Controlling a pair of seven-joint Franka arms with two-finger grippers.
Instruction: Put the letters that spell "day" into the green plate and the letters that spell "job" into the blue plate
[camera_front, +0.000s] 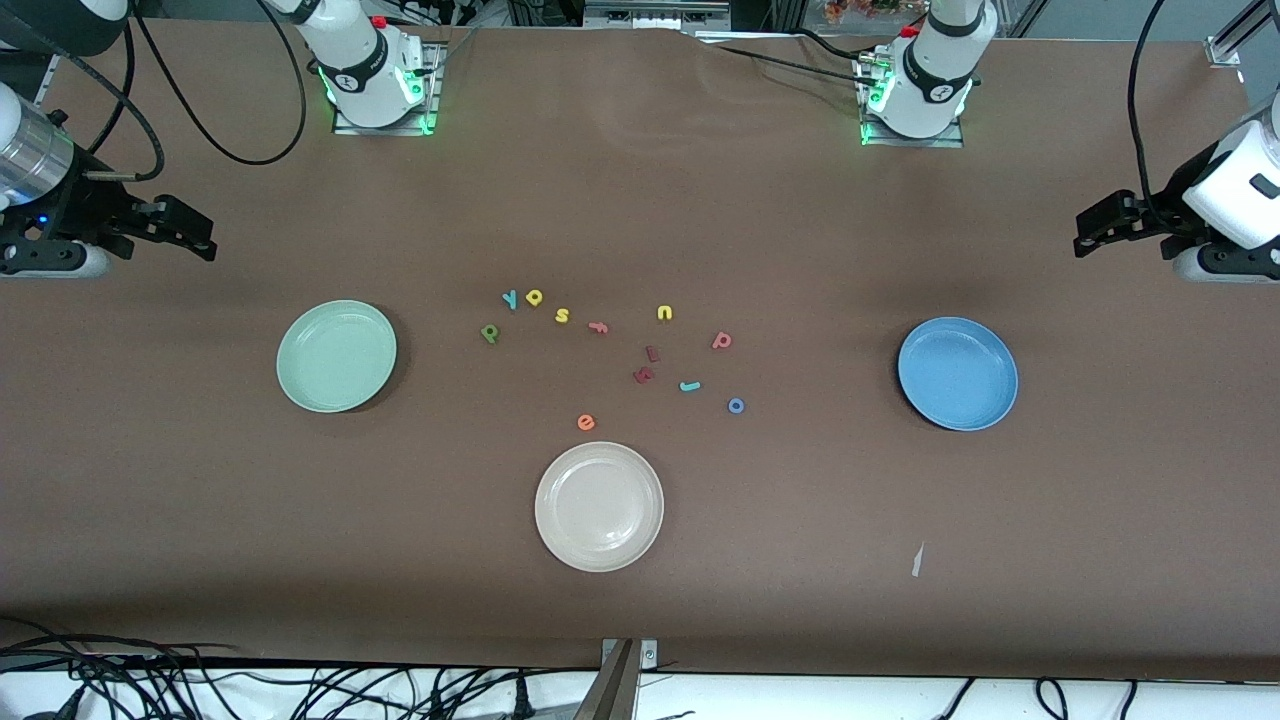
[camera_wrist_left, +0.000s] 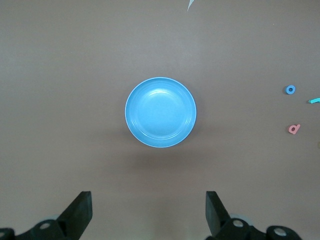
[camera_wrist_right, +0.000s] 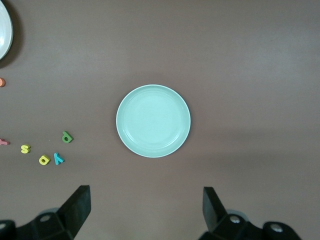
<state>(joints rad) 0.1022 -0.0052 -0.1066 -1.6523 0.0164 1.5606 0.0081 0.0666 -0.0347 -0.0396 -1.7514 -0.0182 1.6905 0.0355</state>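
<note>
Six target letters lie loose mid-table between green plate (camera_front: 336, 356) and blue plate (camera_front: 957, 373); nothing sorted. Left gripper (camera_wrist_left: 148, 212) hangs wide above blue plate; pinkish b (camera_wrist_left: 294, 129), probably, nearby. Right gripper (camera_wrist_right: 146, 210) wide over green plate; green d (camera_wrist_right: 67, 136) looks like the closest first pick.

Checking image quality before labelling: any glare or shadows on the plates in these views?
Front view: the cream plate shows a soft sheen, the green plate a dark shadow beside it. Left wrist view: a pale highlight in the blue plate. Right wrist view: green plate evenly lit.
</note>
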